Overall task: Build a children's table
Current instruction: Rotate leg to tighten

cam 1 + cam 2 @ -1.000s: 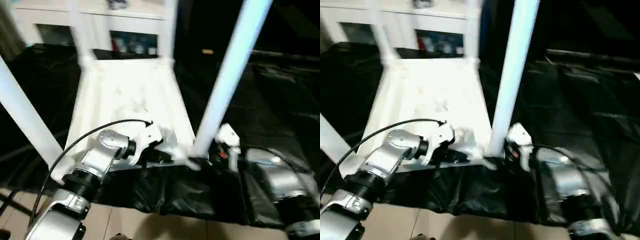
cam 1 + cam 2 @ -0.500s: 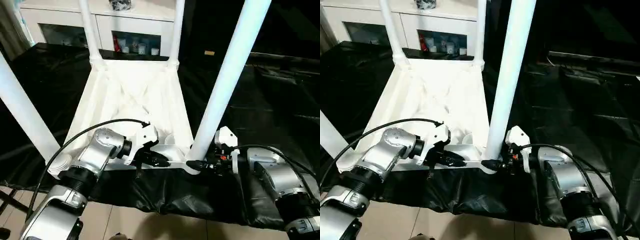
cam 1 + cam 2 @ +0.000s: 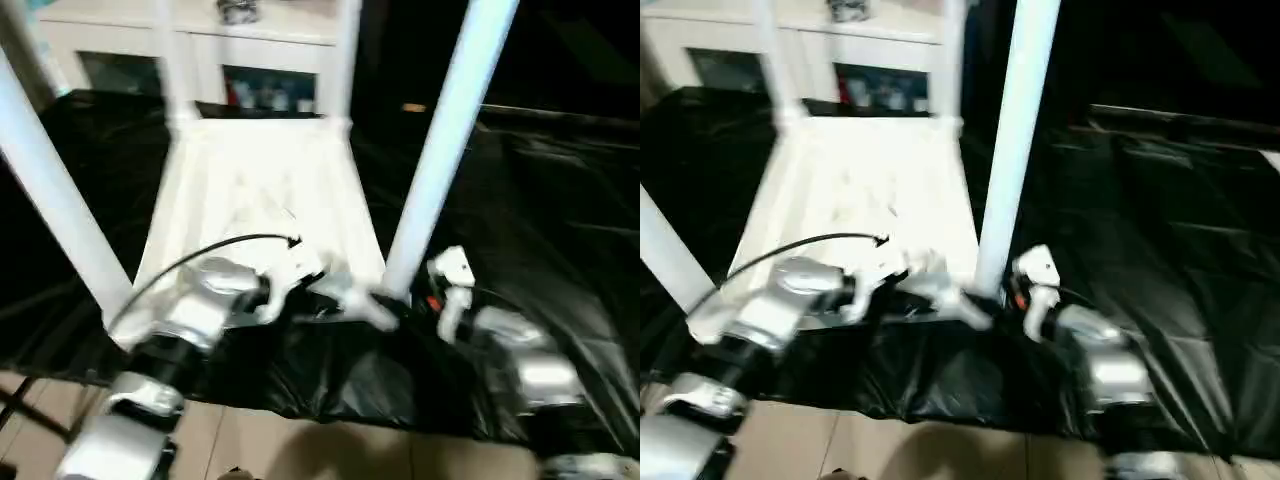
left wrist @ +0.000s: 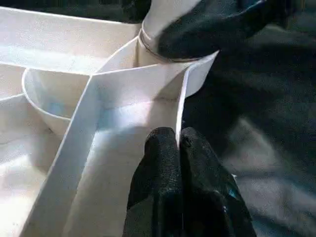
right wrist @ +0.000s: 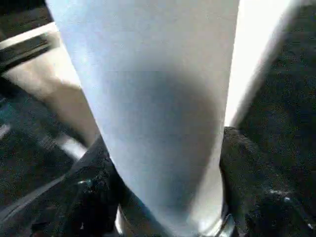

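My left tool point(image 4: 178, 148) stays pinched shut on a thin rib of the upturned children's table point(image 3: 262, 190). My right tool point(image 5: 163, 207) still straddles the near-right leg point(image 3: 440, 150) at its base; grip unclear. The view has blurred since earlier.

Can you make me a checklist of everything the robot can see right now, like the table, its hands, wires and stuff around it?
Surface: black plastic sheet over the work area, wrinkled; bare floor along its near edge.
Job's things: white table top lying upside down; four white legs stand up from its corners, the near right leg in its socket.
Clutter: nothing seen on the sheet.
Grippers: left gripper shut, pinching a thin rib of the table top by the near right corner; right gripper has its black fingers on both sides of the near right leg's base.
Cables: black cable arching over the left arm.
Surroundings: white cabinet with glass doors behind the table.
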Controlling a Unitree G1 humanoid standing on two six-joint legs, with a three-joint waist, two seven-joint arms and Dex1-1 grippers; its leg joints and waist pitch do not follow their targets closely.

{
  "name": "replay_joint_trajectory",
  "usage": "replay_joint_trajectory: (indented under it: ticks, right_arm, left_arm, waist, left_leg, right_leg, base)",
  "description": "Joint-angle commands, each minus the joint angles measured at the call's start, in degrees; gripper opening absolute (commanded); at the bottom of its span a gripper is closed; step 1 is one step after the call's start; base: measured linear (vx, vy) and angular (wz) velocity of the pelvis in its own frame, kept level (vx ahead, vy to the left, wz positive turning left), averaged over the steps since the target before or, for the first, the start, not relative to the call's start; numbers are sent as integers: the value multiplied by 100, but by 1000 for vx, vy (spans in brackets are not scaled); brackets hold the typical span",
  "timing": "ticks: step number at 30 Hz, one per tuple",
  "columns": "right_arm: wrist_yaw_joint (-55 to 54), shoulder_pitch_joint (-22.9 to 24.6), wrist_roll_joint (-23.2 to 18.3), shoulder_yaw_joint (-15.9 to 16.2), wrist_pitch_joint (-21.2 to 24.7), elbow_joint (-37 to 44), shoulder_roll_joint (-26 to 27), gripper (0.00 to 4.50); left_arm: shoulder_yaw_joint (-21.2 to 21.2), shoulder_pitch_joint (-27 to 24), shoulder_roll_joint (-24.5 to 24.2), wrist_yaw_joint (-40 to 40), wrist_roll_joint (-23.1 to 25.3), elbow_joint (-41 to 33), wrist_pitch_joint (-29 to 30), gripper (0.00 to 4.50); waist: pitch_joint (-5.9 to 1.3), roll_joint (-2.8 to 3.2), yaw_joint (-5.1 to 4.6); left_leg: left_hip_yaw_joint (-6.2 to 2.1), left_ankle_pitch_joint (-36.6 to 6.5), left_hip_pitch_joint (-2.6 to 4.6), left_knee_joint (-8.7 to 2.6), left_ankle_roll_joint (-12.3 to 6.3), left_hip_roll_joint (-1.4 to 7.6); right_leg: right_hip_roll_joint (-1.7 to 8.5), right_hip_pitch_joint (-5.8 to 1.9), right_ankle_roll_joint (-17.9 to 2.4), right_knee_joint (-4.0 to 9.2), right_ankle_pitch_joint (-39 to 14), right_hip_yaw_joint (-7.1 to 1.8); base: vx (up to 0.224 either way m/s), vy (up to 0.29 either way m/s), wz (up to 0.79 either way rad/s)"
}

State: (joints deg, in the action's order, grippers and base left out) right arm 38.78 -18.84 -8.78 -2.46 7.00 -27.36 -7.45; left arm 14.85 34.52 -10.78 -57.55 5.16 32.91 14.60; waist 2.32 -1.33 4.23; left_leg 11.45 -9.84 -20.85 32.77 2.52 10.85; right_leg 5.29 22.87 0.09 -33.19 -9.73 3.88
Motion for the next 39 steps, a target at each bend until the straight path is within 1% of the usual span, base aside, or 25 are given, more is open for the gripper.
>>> replay_joint_trajectory:
  ticks: [1,3,4,6,7,10,11,12,13,14,15,16,19,21,24,25,27,29,31,32,33,35,36,37,39]
  right_arm:
    - [-392,-83,108,535,-1,-105,700,250]
    - [-464,-77,158,562,-57,-88,743,250]
    - [-504,-67,193,584,-101,-73,774,250]
    - [-788,-62,487,691,-229,-32,727,305]
    - [-910,-78,520,652,-238,-25,709,321]
    - [-1124,-129,553,512,-269,-58,675,340]
    - [-1143,-144,587,474,-282,-74,590,340]
    - [-1142,-156,607,436,-297,-84,490,354]
    - [-1142,-156,607,436,-297,-84,490,365]
    - [-1086,-156,587,411,-281,-80,428,365]
    - [-739,-129,453,298,-201,-24,148,365]
    - [-306,-67,269,182,-109,82,-137,365]
    - [422,93,-88,-27,49,335,-614,365]
    - [923,214,-361,-166,165,558,-949,365]
    - [1247,271,-515,-224,233,683,-1216,365]
    - [1362,284,-561,-221,250,711,-1321,370]
    - [1649,329,-635,-183,326,786,-1537,372]
    - [1926,409,-681,-93,473,917,-1706,372]
    - [2051,458,-703,-32,544,1002,-1761,372]
    - [2152,501,-739,39,614,1091,-1793,372]
    - [2410,614,-816,247,784,1333,-1856,372]
    - [2428,616,-773,352,791,1369,-1812,372]
    - [2428,616,-773,352,791,1369,-1812,372]
    - [2449,587,-782,474,826,1408,-1735,372]
    - [2462,574,-798,515,857,1431,-1710,372]
  left_arm:
    - [-39,118,522,943,13,-308,162,0]
    - [7,92,559,981,48,-343,150,0]
    - [39,71,581,1007,72,-368,138,0]
    - [96,29,639,1023,82,-433,72,0]
    - [108,14,648,994,70,-447,45,0]
    - [151,-29,620,929,78,-504,-67,0]
    - [160,-41,576,894,86,-518,-136,0]
    - [167,-49,526,851,92,-525,-249,0]
    - [167,-49,526,851,92,-525,-249,0]
    - [163,-54,502,834,90,-536,-282,0]
    - [121,-78,410,789,62,-596,-408,0]
    - [41,-102,350,795,9,-670,-445,0]
    - [-50,-190,253,737,-118,-900,-371,0]
    - [-75,-312,148,592,-216,-1209,-224,0]
    - [-174,-404,107,514,-360,-1464,-75,0]
    - [-198,-430,80,499,-395,-1529,-60,27]
    - [-231,-492,25,454,-457,-1643,29,54]
    - [-215,-582,-29,368,-506,-1803,155,57]
    - [-201,-631,-51,328,-529,-1901,215,94]
    - [-189,-680,-70,312,-543,-1991,256,94]
    - [-128,-833,-139,267,-589,-2279,426,97]
    - [-69,-897,-178,236,-571,-2365,482,118]
    - [-69,-897,-178,236,-571,-2365,482,131]
    - [-28,-980,-206,231,-593,-2471,561,139]
    - [-21,-1015,-214,222,-622,-2531,603,146]
  waist:
    - [-277,28,-32]
    - [-277,15,-66]
    - [-286,11,-78]
    - [-296,15,-80]
    - [-310,18,-72]
    - [-334,2,-73]
    - [-334,-34,-78]
    - [-344,-41,-62]
    - [-343,-24,-48]
    - [-343,-24,-48]
    - [-332,-56,-45]
    - [-318,-45,-33]
    - [-311,-84,-10]
    - [-317,-97,23]
    - [-324,-120,12]
    - [-321,-122,-1]
    - [-321,-144,-4]
    - [-323,-132,21]
    - [-317,-124,39]
    - [-310,-162,36]
    - [-304,-186,61]
    - [-292,-178,81]
    - [-294,-182,78]
    - [-282,-205,85]
    - [-277,-202,95]
  left_leg:
    - [-215,-2140,74,-482,210,261]
    - [-194,-2157,81,-474,192,252]
    - [-179,-2096,80,-459,118,249]
    - [-167,-1972,65,-455,78,247]
    - [-150,-1753,61,-439,30,248]
    - [-124,-1408,47,-404,-124,240]
    - [-113,-1346,38,-395,-169,235]
    - [-109,-1193,32,-381,-241,232]
    - [-104,-1077,33,-374,-296,231]
    - [-104,-1077,33,-374,-296,231]
    - [-101,-1075,26,-374,-335,231]
    - [-101,-1209,30,-372,-371,240]
    - [-103,-1261,28,-369,-400,253]
    - [-103,-1151,16,-356,-488,264]
    - [-97,-1013,-4,-336,-540,253]
    - [-91,-999,2,-326,-554,243]
    - [-91,-999,-1,-320,-563,244]
    - [-94,-926,12,-316,-577,263]
    - [-91,-906,25,-316,-570,276]
    - [-83,-941,28,-316,-575,273]
    - [-92,-980,31,-320,-568,275]
    - [-96,-1059,38,-336,-526,292]
    - [-96,-1093,46,-337,-485,291]
    - [-101,-1158,46,-349,-394,290]
    - [-105,-1236,54,-354,-323,287]
  right_leg:
    - [379,-177,-745,503,-2687,-208]
    - [360,-154,-790,509,-2526,-220]
    - [356,-163,-864,492,-2304,-235]
    - [342,-176,-919,468,-2073,-238]
    - [330,-184,-1028,420,-1671,-246]
    - [326,-221,-1192,352,-1080,-247]
    - [319,-226,-1205,350,-1025,-247]
    - [328,-248,-1234,330,-909,-246]
    - [324,-247,-1257,318,-817,-245]
    - [324,-247,-1257,318,-817,-245]
    - [325,-254,-1255,322,-878,-240]
    - [331,-258,-1218,349,-1098,-240]
    - [341,-264,-1175,357,-1268,-241]
    - [343,-279,-1180,337,-1183,-243]
    - [332,-276,-1238,317,-1077,-232]
    - [326,-261,-1261,326,-1143,-226]
    - [326,-264,-1251,327,-1201,-224]
    - [327,-256,-1306,310,-1133,-223]
    - [316,-242,-1365,301,-1034,-224]
    - [304,-236,-1360,309,-1039,-223]
    - [316,-245,-1321,302,-1124,-223]
    - [320,-224,-1244,325,-1294,-229]
    - [316,-221,-1231,326,-1335,-229]
    - [325,-219,-1175,341,-1469,-233]
    - [325,-207,-1116,354,-1587,-238]
  base:
    - [0,0,0]
    - [0,0,0]
    - [0,0,0]
    - [0,0,0]
    - [0,0,0]
    - [0,0,0]
    - [0,0,0]
    - [0,0,0]
    - [0,0,0]
    - [0,0,0]
    - [0,0,0]
    - [0,0,0]
    - [0,0,0]
    - [0,0,0]
    - [0,0,0]
    - [0,0,0]
    - [0,0,0]
    - [0,0,0]
    - [0,0,0]
    - [0,0,0]
    - [0,0,0]
    - [0,0,0]
    - [0,0,0]
    - [0,0,0]
    - [0,0,0]
